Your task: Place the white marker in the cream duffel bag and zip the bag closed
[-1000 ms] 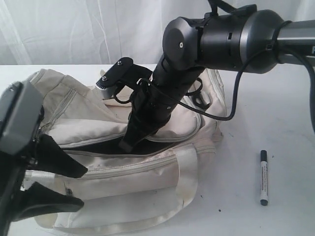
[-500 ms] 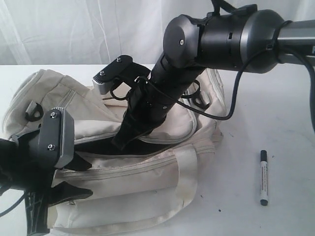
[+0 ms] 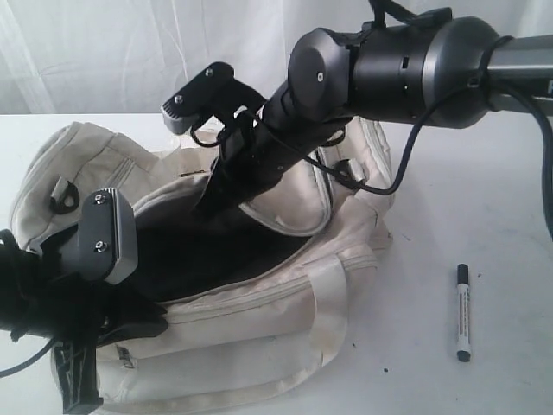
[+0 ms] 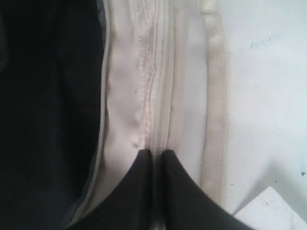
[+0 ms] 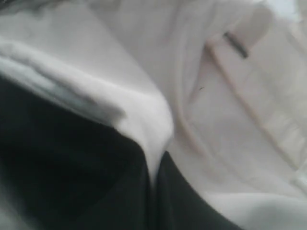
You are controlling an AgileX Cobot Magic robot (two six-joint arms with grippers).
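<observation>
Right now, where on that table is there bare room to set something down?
Bare white tabletop lies between the cream fabric duffel bag and the slim white marker with black cap, and beyond the marker. Crowded at the bag's open mouth, where the left gripper and right gripper pinch its fabric.

White tabletop [image 3: 484,190], pale draped curtain [image 3: 130,52] along back edge

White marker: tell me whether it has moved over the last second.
No. The white marker keeps its spot on the table, right of the cream duffel bag.
</observation>
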